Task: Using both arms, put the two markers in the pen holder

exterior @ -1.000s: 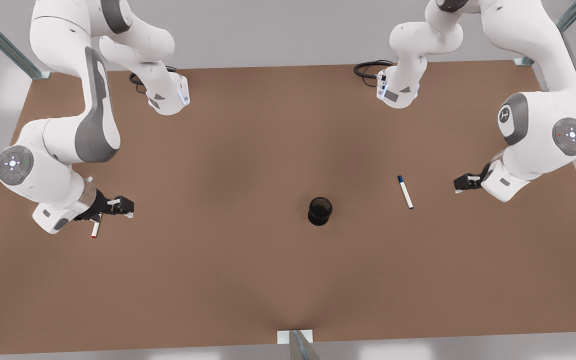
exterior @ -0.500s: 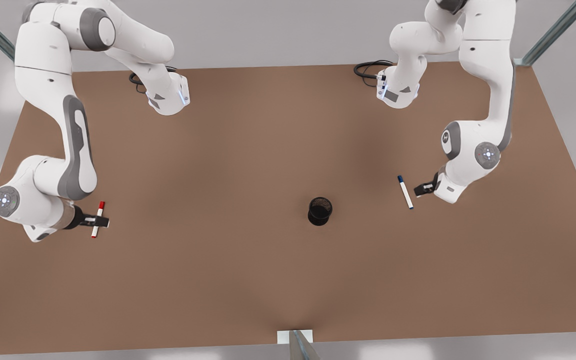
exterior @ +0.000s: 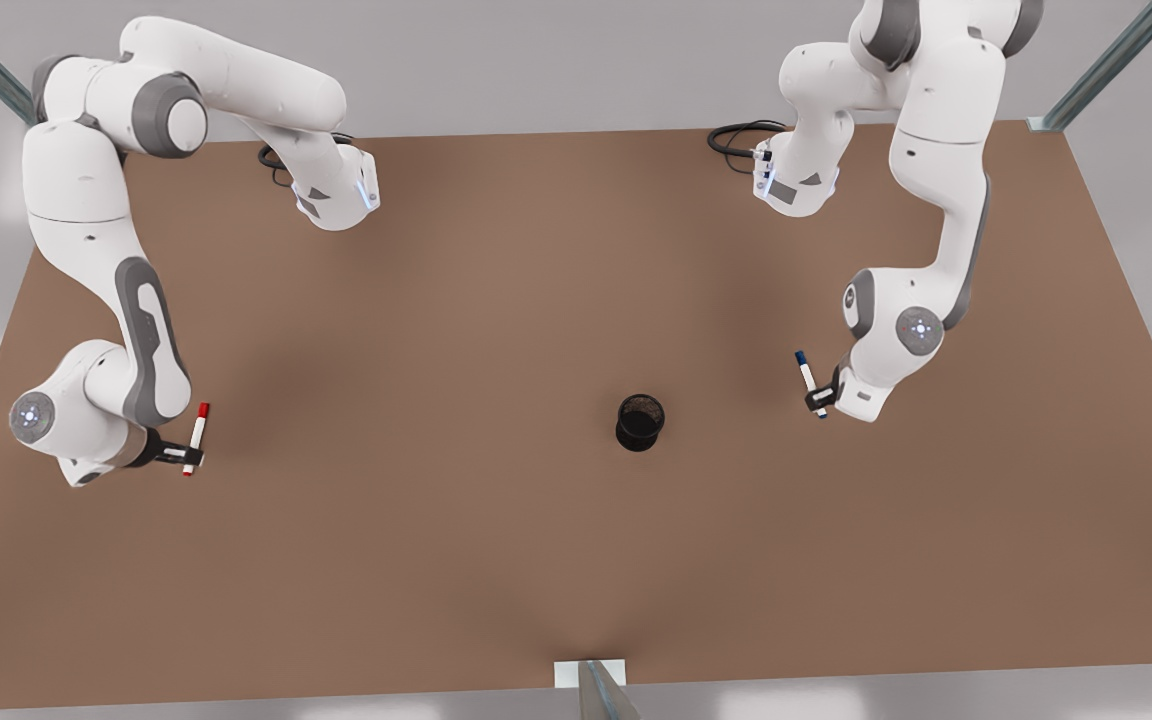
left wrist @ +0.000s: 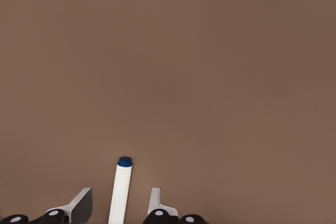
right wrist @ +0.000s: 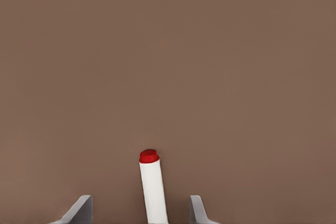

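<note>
Brown worktop (exterior: 496, 300) carries a black mesh pen holder (exterior: 640, 421) near its middle. At the front view's right, the left hand (exterior: 816, 400) straddles the blue-capped marker (exterior: 809, 381), fingers (left wrist: 80, 205) apart on either side. At the front view's left, the right hand (exterior: 186, 456) straddles the red-capped marker (exterior: 197, 436), fingers (right wrist: 197, 209) likewise apart.

Both wrist views cut the blue marker (left wrist: 120, 192) and red marker (right wrist: 153, 187) at the frame edge; arm tops cropped in front view.
</note>
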